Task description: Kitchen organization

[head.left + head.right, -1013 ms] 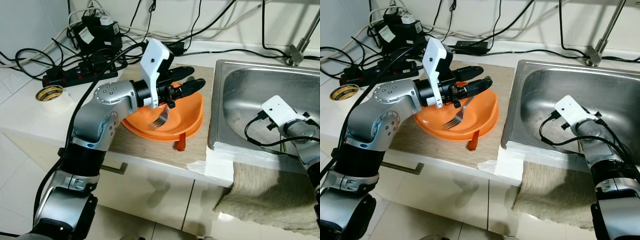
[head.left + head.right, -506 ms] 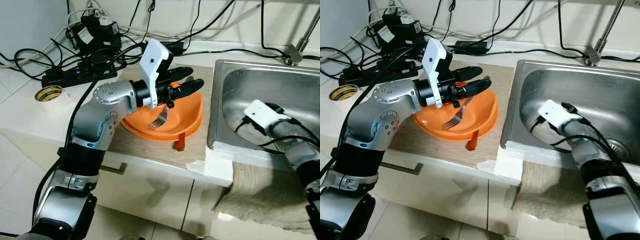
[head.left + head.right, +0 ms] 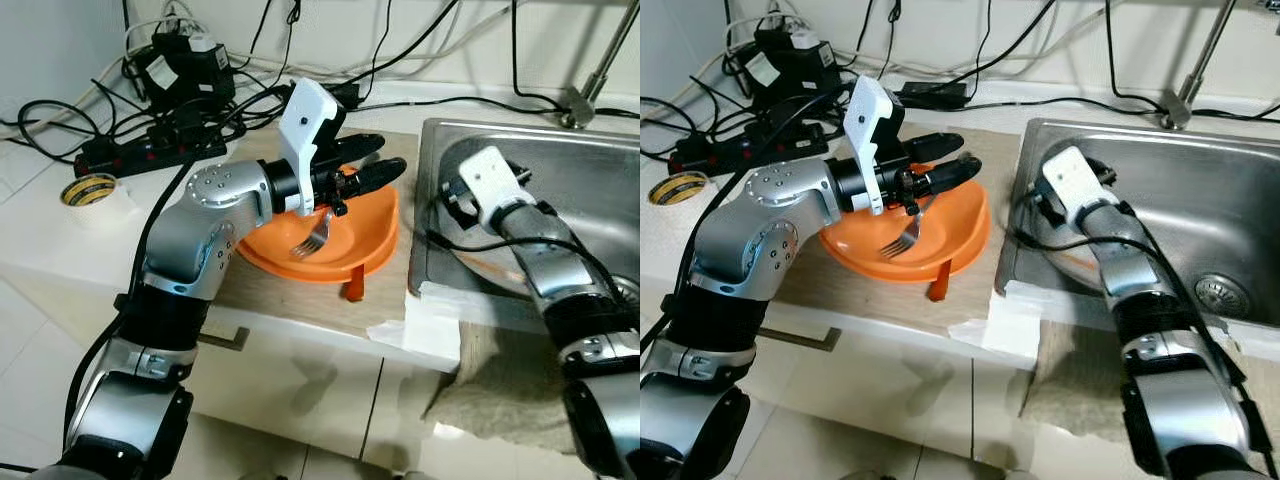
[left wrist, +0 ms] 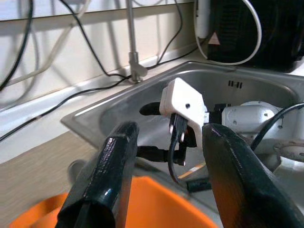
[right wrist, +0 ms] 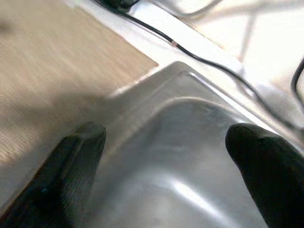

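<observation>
An orange plate (image 3: 365,240) sits on a wooden board (image 3: 290,300) left of the steel sink (image 3: 600,190). A metal fork (image 3: 312,238) rests in the plate, tines toward me, its handle running under my left gripper (image 3: 388,152). That gripper hovers just above the plate, open, with nothing between its fingers (image 4: 118,156). A red handle (image 3: 352,290) pokes out under the plate's front rim. My right gripper (image 5: 166,135) is inside the sink near its left wall, open and empty, behind its white wrist camera (image 3: 488,180). A sliver of something orange (image 3: 480,262) lies under that arm.
A power strip and tangled cables (image 3: 150,150) crowd the back left of the counter. A tape roll (image 3: 88,190) lies at far left. The faucet (image 3: 585,100) stands behind the sink. A beige cloth (image 3: 500,390) and white paper (image 3: 430,320) hang over the sink's front edge.
My right arm has swung left across the sink, from its front right to its left wall. The left gripper, the fork and the plate have stayed put.
</observation>
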Robot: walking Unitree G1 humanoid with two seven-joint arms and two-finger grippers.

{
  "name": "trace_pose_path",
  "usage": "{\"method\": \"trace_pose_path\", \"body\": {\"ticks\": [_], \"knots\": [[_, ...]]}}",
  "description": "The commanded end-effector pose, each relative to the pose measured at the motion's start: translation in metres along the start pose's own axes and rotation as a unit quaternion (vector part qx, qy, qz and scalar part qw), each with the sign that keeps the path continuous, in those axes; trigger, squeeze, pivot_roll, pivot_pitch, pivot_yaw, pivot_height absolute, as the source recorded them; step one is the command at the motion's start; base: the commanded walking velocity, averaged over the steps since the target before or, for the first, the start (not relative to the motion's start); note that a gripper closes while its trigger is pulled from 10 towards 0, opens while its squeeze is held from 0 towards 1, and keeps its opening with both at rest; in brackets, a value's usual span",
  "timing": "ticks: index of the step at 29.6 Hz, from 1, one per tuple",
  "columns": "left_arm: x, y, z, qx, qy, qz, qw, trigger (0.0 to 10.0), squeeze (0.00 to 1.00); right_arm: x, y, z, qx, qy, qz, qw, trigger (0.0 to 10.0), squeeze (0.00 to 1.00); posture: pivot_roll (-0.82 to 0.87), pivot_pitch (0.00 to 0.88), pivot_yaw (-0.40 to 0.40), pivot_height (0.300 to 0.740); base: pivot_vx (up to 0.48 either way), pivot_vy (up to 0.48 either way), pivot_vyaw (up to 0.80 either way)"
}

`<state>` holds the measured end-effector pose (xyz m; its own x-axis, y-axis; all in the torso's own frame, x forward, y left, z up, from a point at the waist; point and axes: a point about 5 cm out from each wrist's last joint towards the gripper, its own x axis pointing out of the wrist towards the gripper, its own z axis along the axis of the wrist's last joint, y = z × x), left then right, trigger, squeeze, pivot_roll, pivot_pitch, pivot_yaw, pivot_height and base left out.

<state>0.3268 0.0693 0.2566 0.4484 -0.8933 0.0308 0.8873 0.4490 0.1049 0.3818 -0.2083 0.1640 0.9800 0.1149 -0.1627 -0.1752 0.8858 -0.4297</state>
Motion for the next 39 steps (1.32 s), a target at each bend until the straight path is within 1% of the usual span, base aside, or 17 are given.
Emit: {"method": "trace_pose_path", "body": {"ticks": [1, 8, 9, 10, 11, 18, 22, 24, 26, 27, 28, 29, 30, 31, 32, 35, 39], "knots": [[0.0, 0.002, 0.003, 0.012, 0.002, 0.002, 1.0, 10.0, 0.13, 0.001, -0.005, 0.005, 0.047, -0.001, -0.005, 0.999, 10.0, 1.0, -0.03, 0.0, 0.081, 0.74, 0.0, 0.0, 0.0], [0.0, 0.003, 0.003, 0.024, 0.005, 0.007, 1.0, 10.0, 0.13, 0.0, -0.005, 0.017, 0.161, -0.036, -0.011, 0.986, 10.0, 1.0, -0.03, 0.0, 0.083, 0.74, 0.0, 0.0, 0.0], [0.0, 0.003, 0.003, 0.024, 0.005, 0.01, 1.0, 10.0, 0.11, -0.001, -0.006, 0.018, 0.168, -0.04, -0.013, 0.985, 10.0, 0.49, -0.03, 0.0, 0.086, 0.74, 0.0, 0.0, 0.0], [0.0, 0.003, 0.002, 0.024, 0.005, 0.012, 1.0, 10.0, 0.0, -0.001, -0.006, 0.019, 0.173, -0.041, -0.014, 0.984, 10.0, 0.0, -0.03, 0.0, 0.085, 0.74, 0.0, 0.0, 0.0], [0.0, 0.004, 0.001, 0.024, 0.006, 0.018, 1.0, 10.0, 0.0, -0.004, -0.011, 0.024, 0.205, -0.061, -0.027, 0.976, 10.0, 0.0, -0.03, 0.0, 0.087, 0.74, 0.0, 0.0, 0.0], [-0.001, 0.006, 0.0, 0.025, 0.006, 0.03, 0.999, 10.0, 0.0, -0.012, -0.018, 0.038, 0.249, -0.106, -0.041, 0.962, 10.0, 0.0, -0.03, 0.0, 0.086, 0.74, 0.0, 0.0, 0.0], [-0.003, 0.011, -0.003, 0.027, 0.01, 0.048, 0.998, 10.0, 0.0, -0.021, -0.018, 0.051, 0.317, -0.135, -0.029, 0.938, 10.0, 0.0, -0.03, 0.0, 0.084, 0.74, 0.0, 0.0, 0.0], [-0.005, 0.016, -0.005, 0.025, 0.013, 0.065, 0.997, 10.0, 0.0, -0.023, -0.015, 0.053, 0.331, -0.136, -0.02, 0.934, 10.0, 0.0, -0.03, 0.0, 0.085, 0.74, 0.0, 0.0, 0.0], [-0.007, 0.027, -0.007, 0.007, 0.004, 0.115, 0.993, 10.0, 0.0, -0.026, -0.008, 0.052, 0.331, -0.135, -0.013, 0.934, 10.0, 0.0, -0.04, 0.0, 0.083, 0.74, 0.0, 0.0, 0.0], [-0.009, 0.036, -0.008, -0.007, -0.005, 0.154, 0.988, 10.0, 0.0, -0.029, -0.004, 0.051, 0.332, -0.133, -0.011, 0.934, 10.0, 0.0, -0.04, 0.0, 0.079, 0.74, 0.0, 0.0, 0.0], [-0.014, 0.048, -0.01, -0.026, -0.014, 0.206, 0.978, 10.0, 0.0, -0.031, 0.0, 0.051, 0.333, -0.131, -0.01, 0.934, 10.0, 0.0, -0.04, 0.0, 0.078, 0.74, 0.0, 0.0, 0.0], [-0.014, 0.048, -0.01, -0.026, -0.014, 0.206, 0.978, 10.0, 0.0, -0.031, 0.0, 0.051, 0.333, -0.131, -0.01, 0.934, 10.0, 0.0, -0.04, 0.0, 0.078, 0.74, 0.0, 0.0, 0.0], [-0.016, 0.052, -0.011, -0.033, -0.017, 0.222, 0.974, 10.0, 0.51, -0.032, 0.001, 0.051, 0.332, -0.132, -0.011, 0.934, 10.0, 0.0, -0.04, 0.0, 0.078, 0.74, 0.0, 0.0, 0.0], [-0.019, 0.054, -0.012, -0.035, -0.018, 0.233, 0.972, 10.0, 0.51, -0.034, 0.001, 0.051, 0.331, -0.133, -0.012, 0.934, 10.0, 0.0, -0.04, 0.0, 0.076, 0.74, 0.0, 0.0, 0.0], [-0.021, 0.054, -0.013, -0.037, -0.016, 0.235, 0.971, 10.0, 1.0, -0.035, 0.001, 0.052, 0.326, -0.134, -0.013, 0.936, 10.0, 0.0, -0.04, 0.0, 0.073, 0.74, 0.0, 0.0, 0.0], [-0.022, 0.051, -0.015, -0.036, -0.008, 0.227, 0.973, 10.0, 1.0, -0.039, 0.0, 0.054, 0.306, -0.137, -0.014, 0.942, 10.0, 0.0, -0.04, 0.0, 0.072, 0.74, 0.0, 0.0, 0.0], [-0.022, 0.049, -0.02, -0.034, 0.005, 0.219, 0.975, 10.0, 1.0, -0.042, -0.002, 0.06, 0.296, -0.143, -0.017, 0.944, 10.0, 0.0, -0.04, 0.0, 0.075, 0.74, 0.0, 0.0, 0.0]]}}
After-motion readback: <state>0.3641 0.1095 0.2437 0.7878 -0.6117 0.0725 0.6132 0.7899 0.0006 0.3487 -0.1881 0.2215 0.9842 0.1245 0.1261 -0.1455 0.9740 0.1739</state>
